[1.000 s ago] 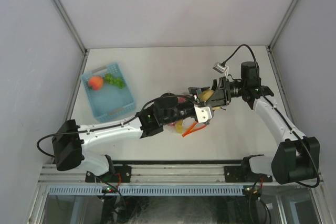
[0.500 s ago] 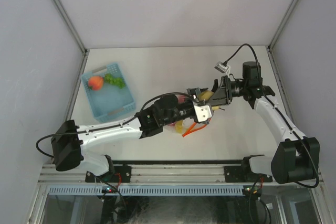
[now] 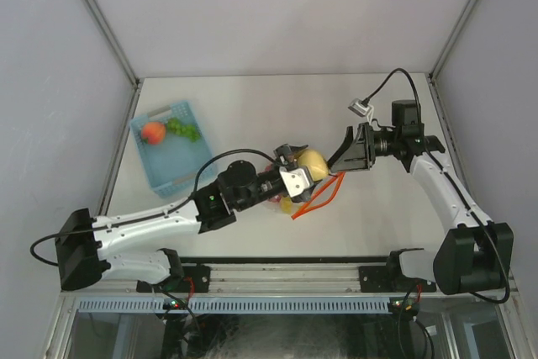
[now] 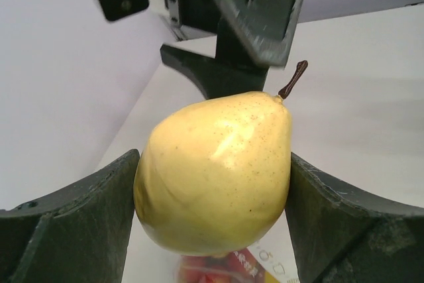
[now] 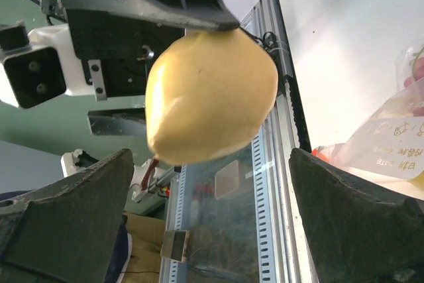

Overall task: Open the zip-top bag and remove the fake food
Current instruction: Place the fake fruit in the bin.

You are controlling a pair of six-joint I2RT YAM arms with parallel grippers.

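Observation:
My left gripper (image 3: 303,166) is shut on a yellow fake pear (image 3: 313,159) and holds it above the table. In the left wrist view the pear (image 4: 215,170) fills the gap between both fingers (image 4: 66,217). The zip-top bag (image 3: 290,199) lies under it with red and yellow pieces inside and its red-orange zip strip (image 3: 322,194) curling to the right. My right gripper (image 3: 346,153) is open and empty just right of the pear. In the right wrist view the pear (image 5: 209,94) hangs ahead of the wide-open fingers (image 5: 358,217), and the bag (image 5: 391,137) shows at the right.
A light-blue basket (image 3: 181,170) stands at the table's left with an orange fruit (image 3: 152,132) and green grapes (image 3: 183,129) in it. The table's near edge and metal rail (image 3: 277,271) run below the bag.
My left arm has drawn back to the left with the pear, which is now out of the bag. My right gripper has moved slightly right, apart from the left gripper.

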